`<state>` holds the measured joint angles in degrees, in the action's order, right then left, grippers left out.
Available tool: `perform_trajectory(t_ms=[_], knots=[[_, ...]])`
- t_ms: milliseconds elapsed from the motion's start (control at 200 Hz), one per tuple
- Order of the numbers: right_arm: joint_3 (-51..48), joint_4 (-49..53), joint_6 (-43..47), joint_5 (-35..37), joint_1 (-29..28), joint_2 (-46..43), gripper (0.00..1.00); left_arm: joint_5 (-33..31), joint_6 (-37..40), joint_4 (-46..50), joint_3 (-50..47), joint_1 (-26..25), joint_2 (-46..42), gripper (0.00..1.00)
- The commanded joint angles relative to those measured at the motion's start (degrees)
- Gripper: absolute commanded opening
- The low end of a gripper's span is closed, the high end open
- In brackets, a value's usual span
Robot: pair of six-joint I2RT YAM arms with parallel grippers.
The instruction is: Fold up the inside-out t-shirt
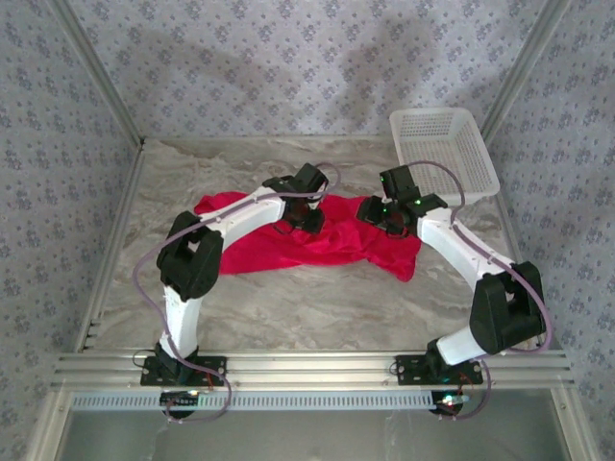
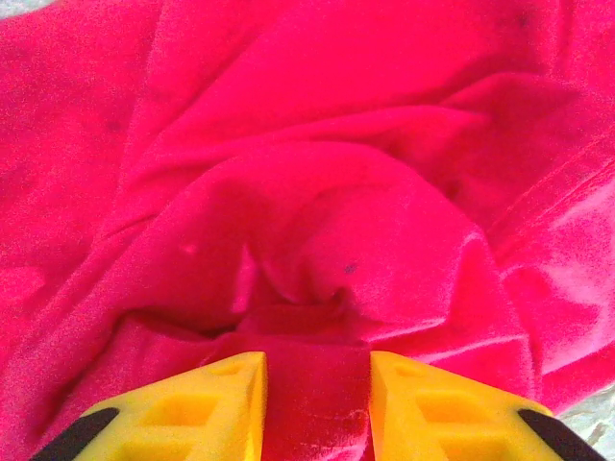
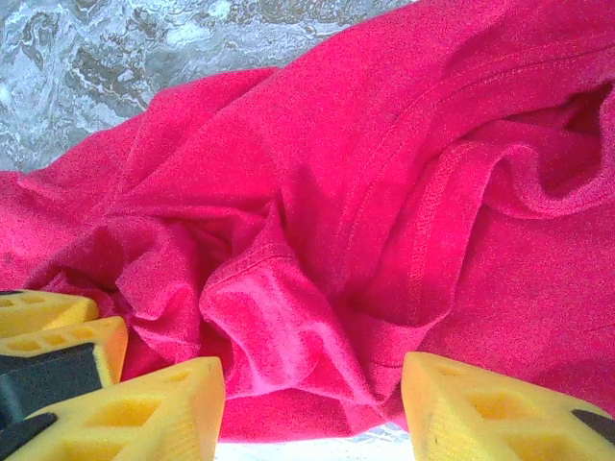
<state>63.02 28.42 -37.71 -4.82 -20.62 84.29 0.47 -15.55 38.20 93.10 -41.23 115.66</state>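
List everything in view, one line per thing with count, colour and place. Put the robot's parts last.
bright red soft fabric t-shirt: one, red, crumpled across the middle of the table, under both grippers
white plastic mesh basket: one, white, far right corner of the table, beyond the shirt
marble-patterned tabletop: one, grey-beige, the work surface
patterned wall panels: three, pale lilac-grey with a small print, at the far and side edges
left gripper: one, yellow fingers, on the shirt's middle, cloth between its fingers, grip unclear
right gripper: one, yellow fingers, open, over the shirt's right part
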Motion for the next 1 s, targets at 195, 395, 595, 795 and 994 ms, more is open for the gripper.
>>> perform_trajectory(t_ms=[195, 395, 595, 795, 994], knots=[[-0.7, -2.5, -1.4, -2.6, 0.3, 0.5, 0.54, -0.6, 1.6, 1.4, 0.7, -0.1, 0.5, 0.06], [0.3, -10.1, -4.6, -6.8, -3.4, 8.2, 0.56, -1.4, 1.1, 1.5, 1.3, 0.1, -3.3, 0.00], [2.9, -14.7, -9.7, -5.5, -5.0, 22.4, 0.42, 1.0, -3.8, -8.4, -2.7, 2.1, -14.1, 0.00], [1.6, -12.1, -11.4, 1.8, -4.9, 25.1, 0.19, 7.5, -14.6, -30.9, -15.3, 6.6, -25.4, 0.00], [0.0, -9.4, -11.4, 5.8, -3.9, 20.8, 0.19, 7.7, -17.6, -42.5, -27.2, 7.8, -31.5, 0.00]])
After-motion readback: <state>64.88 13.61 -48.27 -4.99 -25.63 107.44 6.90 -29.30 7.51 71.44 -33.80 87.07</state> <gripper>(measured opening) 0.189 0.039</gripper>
